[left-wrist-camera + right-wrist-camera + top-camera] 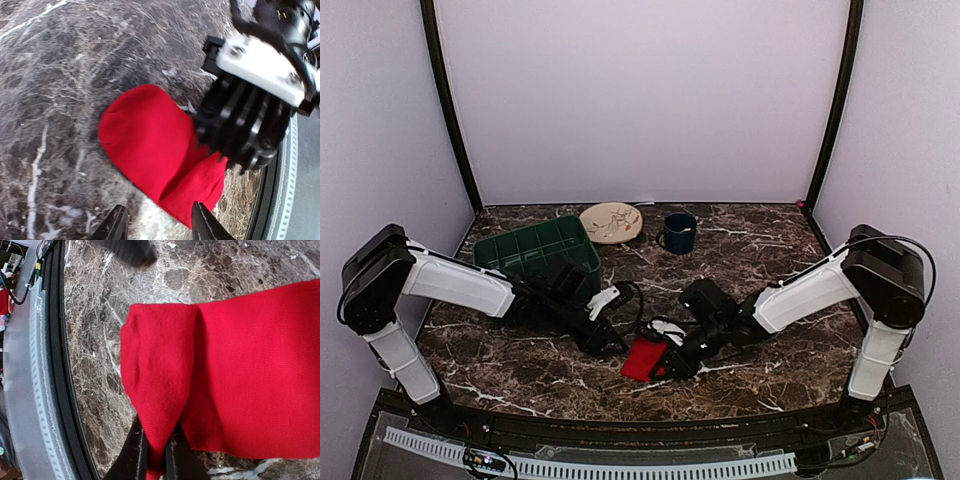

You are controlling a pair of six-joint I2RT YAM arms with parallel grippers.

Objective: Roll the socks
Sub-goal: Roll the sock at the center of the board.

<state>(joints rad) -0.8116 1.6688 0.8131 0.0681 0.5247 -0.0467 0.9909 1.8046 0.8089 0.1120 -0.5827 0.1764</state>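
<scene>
Right wrist view: your right gripper (156, 452) is clamped on a pinched fold of the red sock (240, 380), which lies on the marble worktop (100, 340) near its front edge. Your left gripper (159, 227) hangs just beside the sock, fingers spread, holding nothing.

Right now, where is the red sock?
In the top view, the sock lies at centre, near the table's front edge, between the left claw and the right claw, which pinches its fold.
</scene>
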